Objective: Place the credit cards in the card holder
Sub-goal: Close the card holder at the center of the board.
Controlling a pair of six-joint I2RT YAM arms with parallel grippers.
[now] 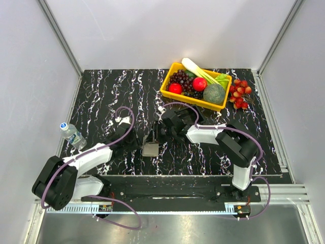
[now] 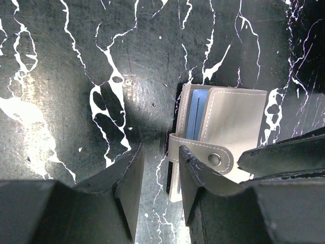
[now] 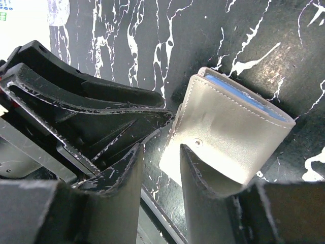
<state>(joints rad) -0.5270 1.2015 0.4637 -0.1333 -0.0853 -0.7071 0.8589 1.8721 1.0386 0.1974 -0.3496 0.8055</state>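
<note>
Claws of both arms crowded one spot low over the black marbled table (image 2: 76,76). The left claw (image 2: 160,152) stood part-spread, with bare table showing between its fingers. Its right-hand finger lay across the strap end of the card holder (image 2: 236,122) and a corner of the holder poked into the gap, but I saw nothing pinched. The right claw (image 3: 161,150) faced it from the opposite side, likewise part-spread. Another corner of the holder sat just between its fingertips, unclamped as far as I could tell.

Just ahead of both claws, between them, the holder rested on the table. It was a pale grey stitched cover whose strap looked fastened at its snap (image 2: 215,159). A blue card (image 2: 195,117) showed edge-on in one slot. No loose cards were in view near either claw.

To my eye the holder was light and soft-sided, likely to flex under a squeeze and skate on the glossy top. The safer hold seemed to be across its two long edges, clear of the strap, so the other claw could lift the tab.

Well beyond the claws sat a yellow basket (image 1: 189,99) of fruit and vegetables, with red fruit (image 1: 240,94) beside it. A water bottle (image 1: 72,134) stood far out past the left claw.
</note>
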